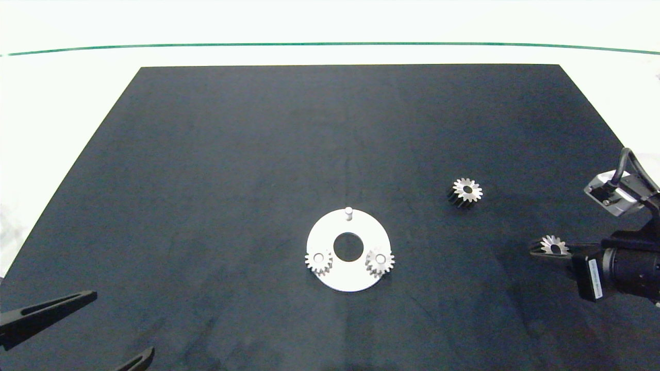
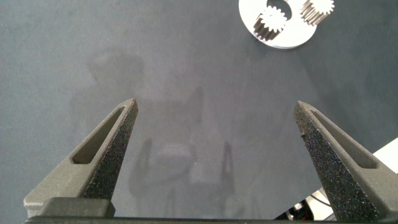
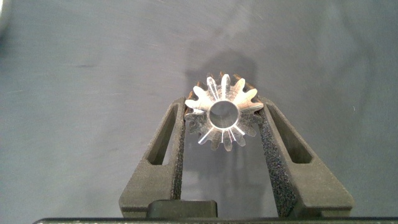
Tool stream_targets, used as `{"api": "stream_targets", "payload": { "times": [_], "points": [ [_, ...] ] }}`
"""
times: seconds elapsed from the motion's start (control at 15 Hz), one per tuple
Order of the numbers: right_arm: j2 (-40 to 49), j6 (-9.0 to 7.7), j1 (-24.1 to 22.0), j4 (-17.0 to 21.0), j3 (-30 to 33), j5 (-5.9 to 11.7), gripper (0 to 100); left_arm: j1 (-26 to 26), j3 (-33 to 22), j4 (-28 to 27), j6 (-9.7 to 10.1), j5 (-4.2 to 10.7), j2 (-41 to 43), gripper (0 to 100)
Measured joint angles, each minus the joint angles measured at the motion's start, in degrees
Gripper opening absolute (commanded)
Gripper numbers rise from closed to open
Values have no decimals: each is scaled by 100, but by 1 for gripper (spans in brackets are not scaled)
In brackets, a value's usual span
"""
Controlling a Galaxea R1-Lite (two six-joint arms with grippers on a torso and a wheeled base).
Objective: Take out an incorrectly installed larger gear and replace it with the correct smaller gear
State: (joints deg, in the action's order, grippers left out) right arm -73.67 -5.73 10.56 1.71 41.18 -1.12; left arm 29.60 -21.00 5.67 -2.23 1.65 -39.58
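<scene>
The right gripper [image 1: 550, 249] sits at the right side of the dark mat [image 1: 258, 154], its fingers closed on a silver spur gear [image 3: 222, 114], gripping it by the toothed rim from both sides so that the round centre bore faces the wrist camera. Which gear this is cannot be settled for certain; in the head view it looks about as wide as the gears on the plate, so it appears to be the smaller gear [image 1: 554, 245]. Farther away and to its left, a taller-looking gear, apparently the larger gear [image 1: 466, 191], stands alone on the mat, well apart from the white round plate [image 1: 348, 281]. That plate lies near the mat's centre, with a round hole in its middle. Two small gears [image 1: 319, 261] sit on its near edge, one left and one right of the hole, and a bare white peg [image 1: 348, 212] stands at its far edge. The left gripper [image 1: 87, 324] is parked at the near left corner of the mat, its fingers spread wide with nothing between them, well apart from the plate.
</scene>
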Motion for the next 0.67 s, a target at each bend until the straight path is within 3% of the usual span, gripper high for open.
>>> {"api": "stream_targets", "payload": {
  "times": [0.13,0.33,0.67],
  "points": [
    [82,4,305,344,385,137,19,0,0,-7,-2,-2,56,100],
    [55,0,708,444,774,312,19,2,12,-18,-2,-7,130,100],
    [-257,2,1507,438,1122,321,19,6,37,-20,-5,-5,257,100]
  ]
}}
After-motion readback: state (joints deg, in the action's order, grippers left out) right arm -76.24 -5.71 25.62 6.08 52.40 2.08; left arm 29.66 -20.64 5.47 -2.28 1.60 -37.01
